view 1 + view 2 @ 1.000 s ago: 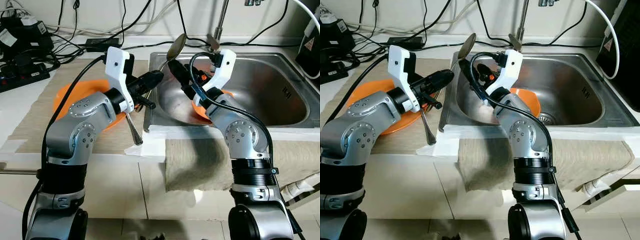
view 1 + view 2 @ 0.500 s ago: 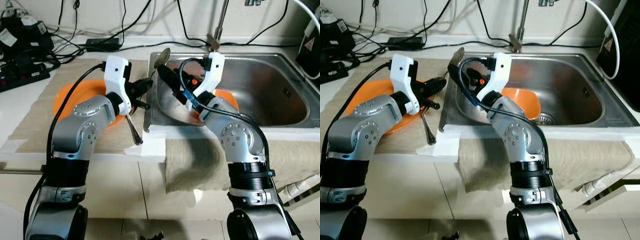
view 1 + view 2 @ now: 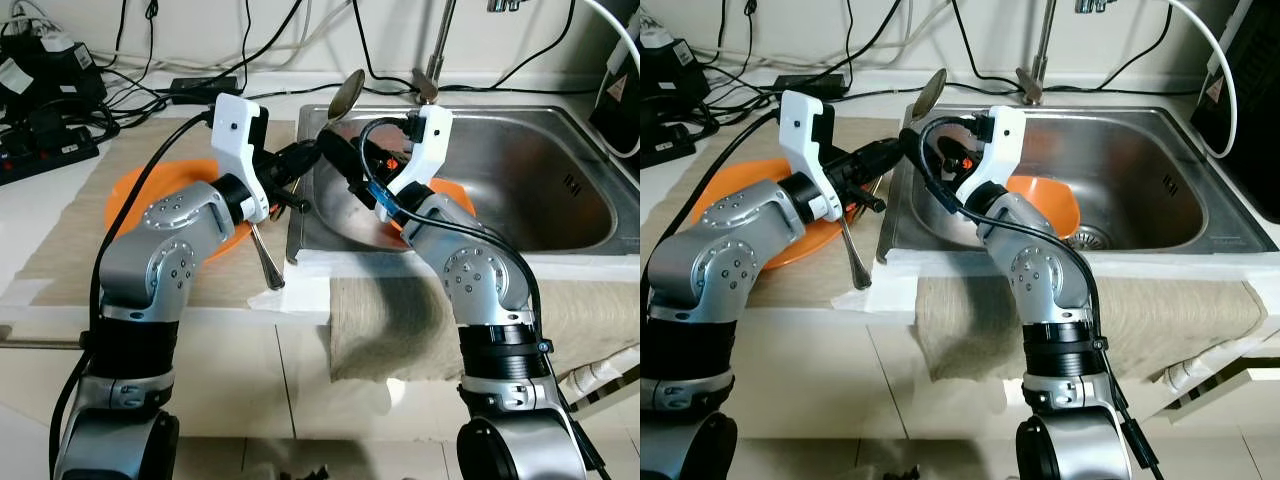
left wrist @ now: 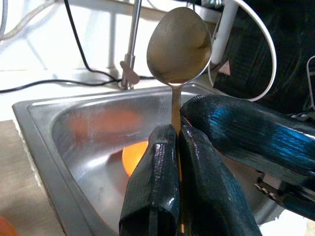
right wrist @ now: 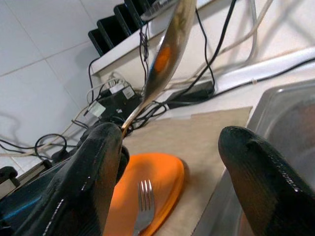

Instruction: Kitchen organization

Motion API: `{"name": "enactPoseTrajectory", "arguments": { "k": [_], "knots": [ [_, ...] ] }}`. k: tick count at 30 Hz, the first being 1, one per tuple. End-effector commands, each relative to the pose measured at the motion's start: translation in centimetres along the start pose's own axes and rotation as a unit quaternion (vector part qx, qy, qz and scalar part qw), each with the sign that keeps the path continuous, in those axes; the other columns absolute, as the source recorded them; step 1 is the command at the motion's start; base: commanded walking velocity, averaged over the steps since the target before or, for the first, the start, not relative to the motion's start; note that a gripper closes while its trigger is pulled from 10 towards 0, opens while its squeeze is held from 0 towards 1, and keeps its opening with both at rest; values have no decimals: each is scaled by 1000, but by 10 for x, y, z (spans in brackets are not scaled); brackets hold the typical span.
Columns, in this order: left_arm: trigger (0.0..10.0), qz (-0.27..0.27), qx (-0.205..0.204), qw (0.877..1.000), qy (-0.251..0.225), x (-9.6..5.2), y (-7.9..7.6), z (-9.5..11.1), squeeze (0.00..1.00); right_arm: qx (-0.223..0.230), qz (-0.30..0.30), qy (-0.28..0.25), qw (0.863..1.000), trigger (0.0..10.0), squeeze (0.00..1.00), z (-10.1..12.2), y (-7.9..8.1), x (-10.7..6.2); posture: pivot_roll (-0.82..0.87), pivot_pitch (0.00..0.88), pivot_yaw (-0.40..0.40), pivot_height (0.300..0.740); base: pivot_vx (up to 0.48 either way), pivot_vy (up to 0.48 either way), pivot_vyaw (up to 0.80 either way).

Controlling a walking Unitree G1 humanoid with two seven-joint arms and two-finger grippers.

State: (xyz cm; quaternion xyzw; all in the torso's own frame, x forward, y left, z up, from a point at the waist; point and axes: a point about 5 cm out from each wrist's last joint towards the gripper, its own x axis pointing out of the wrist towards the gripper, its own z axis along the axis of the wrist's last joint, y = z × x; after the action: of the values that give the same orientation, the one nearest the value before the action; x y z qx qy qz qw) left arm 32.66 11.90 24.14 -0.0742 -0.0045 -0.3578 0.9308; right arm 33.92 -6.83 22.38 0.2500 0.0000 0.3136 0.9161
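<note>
Two of my claws meet over the steel sink's (image 3: 560, 215) left rim. My left gripper (image 4: 170, 147) is clamped on a shiny metal spoon (image 4: 178, 46), bowl up. My right gripper (image 5: 172, 162) is spread apart just beside it. An orange plate (image 5: 147, 189) carrying a fork (image 5: 141, 199) lies on the beige mat (image 3: 85, 215).

No writing, brand, number or sign can be read anywhere. The sink (image 3: 520, 190) carries a small dark mark on its inner right wall, too small and blurred to make out. Left of the sink, on the counter (image 3: 30, 215), the black power units (image 3: 40, 60) bear pale stickers, their print illegible.
</note>
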Motion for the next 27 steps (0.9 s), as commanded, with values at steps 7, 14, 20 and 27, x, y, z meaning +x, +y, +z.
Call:
{"name": "enactPoseTrajectory", "arguments": {
  "k": [7, 14, 20, 27],
  "knots": [
    [0, -71, 14, 997, -9, 0, -22, 4, 0, -11, -18, -5, 1000, 10000, 0, 4, -4, 4, 30, 0, 22, 740, 0, 0, 0],
    [0, -73, 19, 997, 6, -1, -23, -3, 0, -11, -12, -9, 1000, 10000, 0, 5, -2, 4, 27, 0, 23, 740, 0, 0, 0],
    [0, -33, 21, 999, 7, 1, -12, -2, 0, -15, -2, 3, 1000, 10000, 0, 1, 0, 3, 25, 0, 22, 740, 0, 0, 0],
    [0, 56, 24, 998, 11, 2, 18, -2, 0, -29, -11, 11, 999, 10000, 0, -4, -5, -2, 22, 0, 25, 740, 0, 0, 0]
  ]
}}
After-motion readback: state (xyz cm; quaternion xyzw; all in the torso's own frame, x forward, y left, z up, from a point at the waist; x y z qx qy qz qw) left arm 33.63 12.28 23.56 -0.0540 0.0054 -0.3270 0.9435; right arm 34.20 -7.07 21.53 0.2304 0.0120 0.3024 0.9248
